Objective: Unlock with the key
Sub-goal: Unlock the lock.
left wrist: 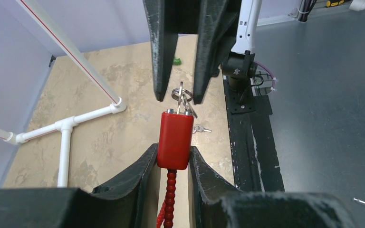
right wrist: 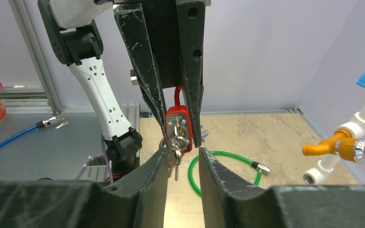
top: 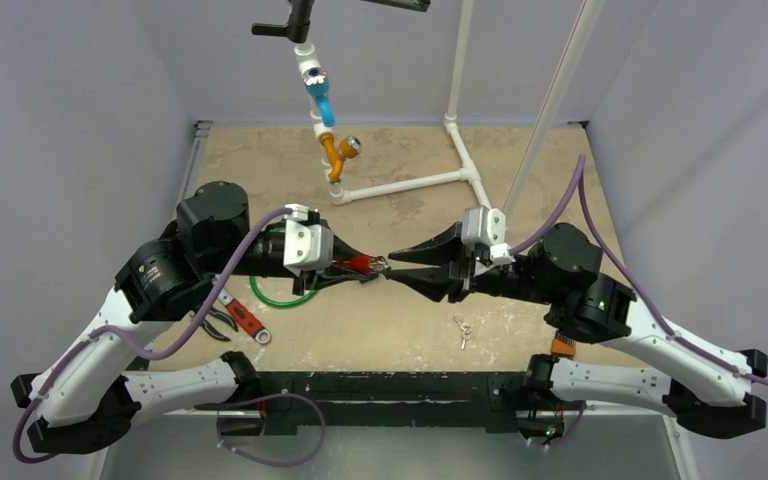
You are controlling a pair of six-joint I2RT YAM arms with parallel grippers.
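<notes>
The left claw is clenched on the red padlock, holding it above the surface between the arms. The key sits in its end, with the right claw spread either side, not gripping. To my eye this is the grasping step: next, pinch the key squarely, then turn.

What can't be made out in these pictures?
Left wrist view: the blade of the silver key, buried in the red rectangular padlock.
Left wrist view: the padlock's red ribbed cable, cut off by the bottom edge.
Top view: the key, too small between the left end effector and right end effector.
</notes>
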